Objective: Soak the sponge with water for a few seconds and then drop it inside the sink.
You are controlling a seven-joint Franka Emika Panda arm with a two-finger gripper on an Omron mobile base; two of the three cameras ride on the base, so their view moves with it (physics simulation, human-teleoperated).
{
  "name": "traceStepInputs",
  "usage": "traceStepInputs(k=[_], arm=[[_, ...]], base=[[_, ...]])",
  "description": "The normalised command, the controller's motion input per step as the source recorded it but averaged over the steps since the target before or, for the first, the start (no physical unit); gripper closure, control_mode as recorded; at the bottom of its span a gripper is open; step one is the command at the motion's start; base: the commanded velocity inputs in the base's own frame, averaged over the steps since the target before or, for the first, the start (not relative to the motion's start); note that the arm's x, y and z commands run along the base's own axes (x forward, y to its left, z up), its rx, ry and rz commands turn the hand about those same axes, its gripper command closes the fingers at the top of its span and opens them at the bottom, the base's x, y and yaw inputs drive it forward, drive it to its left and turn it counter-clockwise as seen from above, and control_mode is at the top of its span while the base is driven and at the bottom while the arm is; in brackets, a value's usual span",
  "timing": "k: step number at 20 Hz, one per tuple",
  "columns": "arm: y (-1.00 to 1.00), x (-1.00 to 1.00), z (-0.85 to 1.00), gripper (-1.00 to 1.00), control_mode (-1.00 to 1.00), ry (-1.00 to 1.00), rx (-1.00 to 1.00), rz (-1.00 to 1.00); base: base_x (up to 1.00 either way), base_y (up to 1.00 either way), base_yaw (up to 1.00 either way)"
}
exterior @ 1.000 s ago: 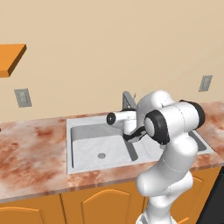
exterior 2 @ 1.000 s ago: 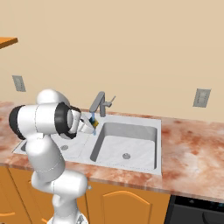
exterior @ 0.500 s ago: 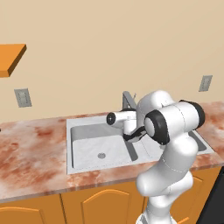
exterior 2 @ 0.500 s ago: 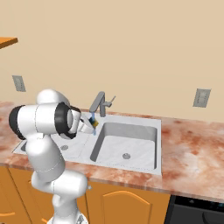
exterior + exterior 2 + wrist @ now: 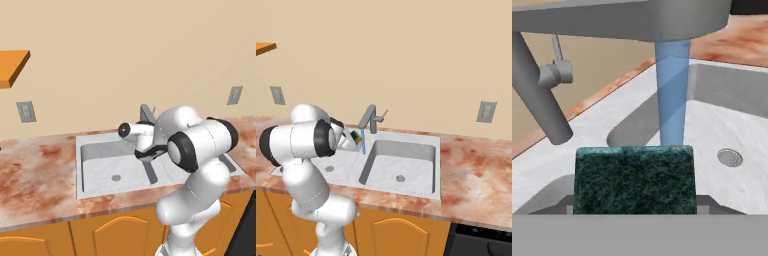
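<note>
In the hand view, the sponge (image 5: pixel 634 180) shows its dark green scouring face, with my gripper (image 5: pixel 633 204) shut on it. The light-blue water (image 5: pixel 672 95) falls from the grey faucet spout (image 5: pixel 622 20) just past the sponge's far edge. Below lies the sink (image 5: pixel 712 125) with a round drain (image 5: pixel 729 157). In the right base view the sponge (image 5: pixel 356 136) is a small yellow and green block held under the faucet (image 5: pixel 368 117) beside the water (image 5: pixel 363 144), over the divider of the sink (image 5: pixel 421 145). In the left base view my gripper (image 5: pixel 150 152) hangs over the sink (image 5: pixel 100 150).
A marbled reddish counter (image 5: pixel 476 165) surrounds the sink, with orange cabinets (image 5: pixel 115 235) beneath. The faucet handle (image 5: pixel 557 72) sticks out close to the hand. Wall outlets (image 5: pixel 486 111) flank the sink, an orange shelf (image 5: pixel 12 67) hangs at the left, and a dark stove (image 5: pixel 481 242) stands at the right.
</note>
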Motion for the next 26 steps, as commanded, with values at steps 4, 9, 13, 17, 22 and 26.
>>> traceStepInputs(k=[4,9,13,17,22,26], arm=[[0.51,-0.07,0.56,1.00,-1.00,0.03,0.07,0.00],[0.47,-0.15,0.73,1.00,-1.00,0.18,0.00,0.06],[0.33,-0.18,0.63,1.00,-1.00,0.25,0.00,0.13],[0.14,-0.08,0.41,1.00,-1.00,0.28,0.00,0.22],[0.00,0.00,0.26,1.00,-1.00,0.23,0.00,0.24],[0.06,-0.09,0.21,1.00,-1.00,0.19,0.03,0.19]], base=[[0.00,0.00,0.00],[0.00,0.00,0.00],[0.00,0.00,0.00],[0.00,0.00,0.00],[0.00,0.00,0.00],[0.00,0.00,0.00]])
